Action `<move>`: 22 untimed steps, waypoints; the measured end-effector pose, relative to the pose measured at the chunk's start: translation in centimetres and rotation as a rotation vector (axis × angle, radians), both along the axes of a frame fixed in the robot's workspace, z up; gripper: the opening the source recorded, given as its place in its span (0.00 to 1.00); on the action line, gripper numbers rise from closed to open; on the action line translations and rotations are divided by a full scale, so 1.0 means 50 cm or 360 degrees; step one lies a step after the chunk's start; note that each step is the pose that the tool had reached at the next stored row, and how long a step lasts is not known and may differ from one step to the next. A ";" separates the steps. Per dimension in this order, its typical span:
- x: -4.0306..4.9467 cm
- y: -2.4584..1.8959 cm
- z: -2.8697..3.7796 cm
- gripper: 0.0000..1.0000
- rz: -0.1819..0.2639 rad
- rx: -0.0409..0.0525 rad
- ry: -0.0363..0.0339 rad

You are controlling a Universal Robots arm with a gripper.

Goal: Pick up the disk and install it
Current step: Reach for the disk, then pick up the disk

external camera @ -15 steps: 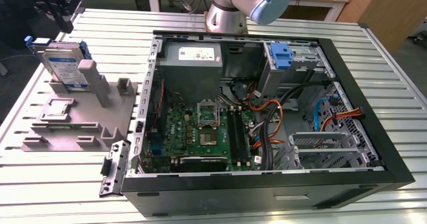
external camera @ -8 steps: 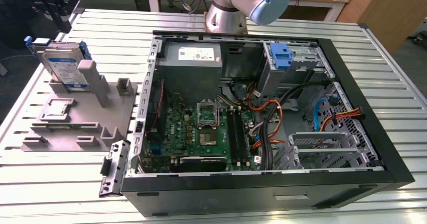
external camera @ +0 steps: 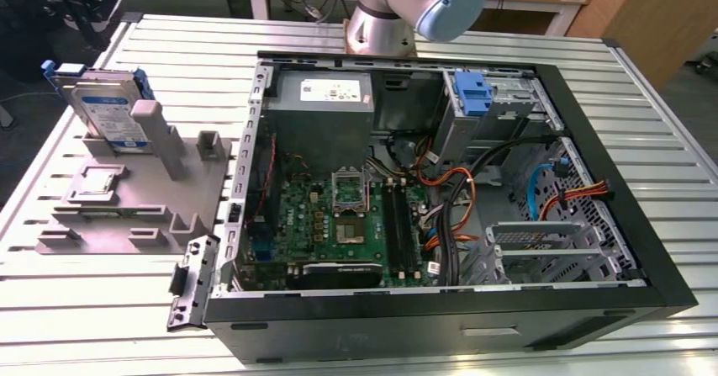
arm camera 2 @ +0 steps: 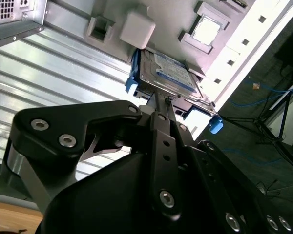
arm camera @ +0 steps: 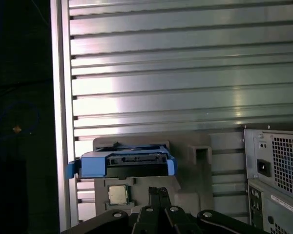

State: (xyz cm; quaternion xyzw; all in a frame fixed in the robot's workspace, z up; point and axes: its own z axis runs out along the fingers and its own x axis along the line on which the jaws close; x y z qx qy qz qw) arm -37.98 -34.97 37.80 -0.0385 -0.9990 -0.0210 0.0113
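Item inspected: the flat silver hard disk [external camera: 107,107] with a white-and-blue label and blue plastic side rails. You will find it standing on edge in a grey plastic fixture [external camera: 124,208], against a grey upright post, at the exterior view's left. The fixture lies on the slatted aluminium table [external camera: 101,325], just beside the open black computer case [external camera: 662,283]. A small square silver chip [external camera: 99,180] sits in a recess of the same fixture, near the disk.

Your black gripper [arm camera 2: 160,100] shows in both wrist views with its fingers pressed together and nothing between them. It points toward the disk [arm camera 2: 168,73], and in the first wrist view the gripper [arm camera: 157,191] is clear of the disk [arm camera: 127,163].

Inside the case, note a grey power-supply box [external camera: 323,94] and a bare blue plastic bracket [external camera: 475,94] in the upper bay.
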 end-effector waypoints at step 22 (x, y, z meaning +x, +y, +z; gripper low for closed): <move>-0.124 0.0203 -0.022 0.10 0.0000 0.0000 -0.0021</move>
